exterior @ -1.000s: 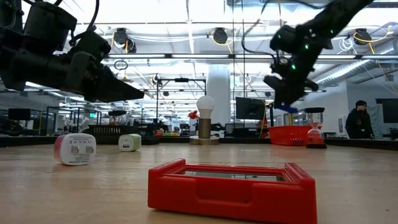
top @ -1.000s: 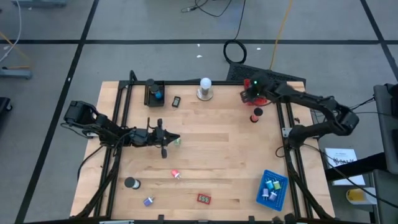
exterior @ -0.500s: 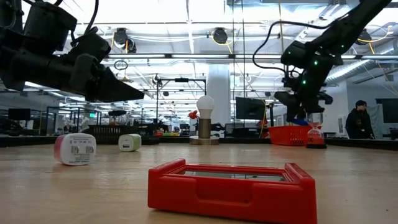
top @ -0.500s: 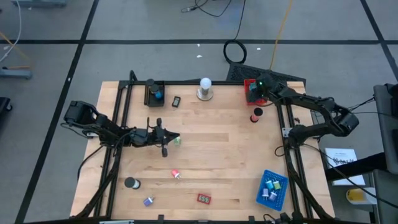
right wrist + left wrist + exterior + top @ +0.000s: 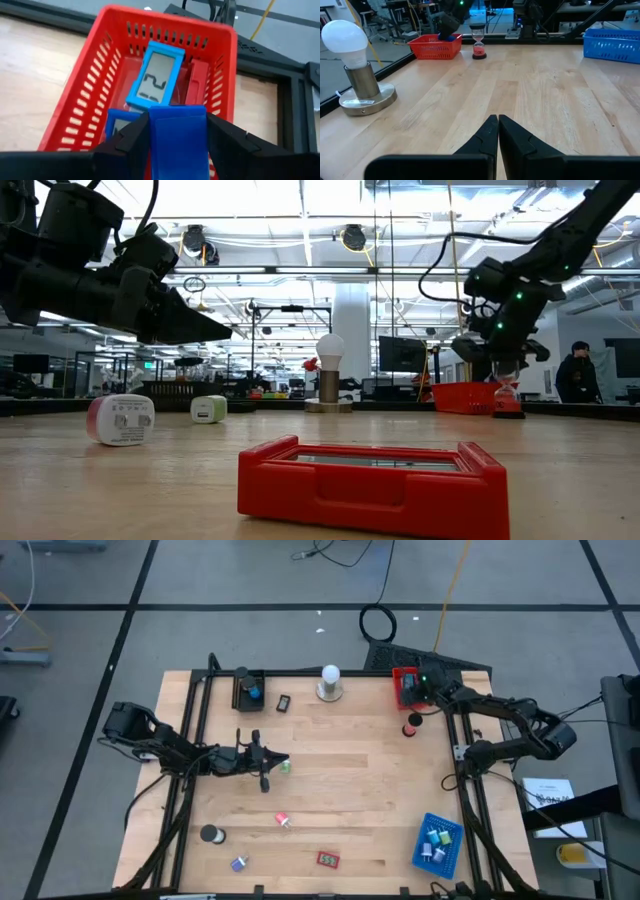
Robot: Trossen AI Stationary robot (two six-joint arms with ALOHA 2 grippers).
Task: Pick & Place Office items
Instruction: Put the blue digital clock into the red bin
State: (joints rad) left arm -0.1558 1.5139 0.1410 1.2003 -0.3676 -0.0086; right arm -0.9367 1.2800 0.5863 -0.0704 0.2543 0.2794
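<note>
Partway through, judging by how the pieces lie: right gripper (image 5: 177, 137) poised over the red slotted plastic basket (image 5: 404, 686) at the far right corner of the wooden table (image 5: 350, 780), fingers pinching a flat blue rectangular block (image 5: 177, 145) above the basket's mouth, not yet let go. Already sorted inside that basket: a light-blue framed tile with a grey face (image 5: 156, 80), a red flat piece (image 5: 197, 85) beside it, and part of another blue-framed piece (image 5: 120, 129) below. Also holding several small teal and white pieces: the blue slotted basket (image 5: 437, 844) at the near right corner; and one blue piece sitting in the black tray (image 5: 247, 690) at the far left. Left gripper (image 5: 497, 132) waiting low over the left-centre of the table, fingers pressed together on nothing, just beside a small pale-green block (image 5: 285, 767). Left to sort, loose on the wood: a pink-and-white block (image 5: 282, 820), a dark round roll (image 5: 209, 833), a small purple piece (image 5: 239, 863), a red flat framed piece (image 5: 327, 859), a small dark tile (image 5: 283, 702) and a red hourglass-like piece (image 5: 410, 726). Roughly half done at a guess; next in hand, release of the blue block into the red basket
</note>
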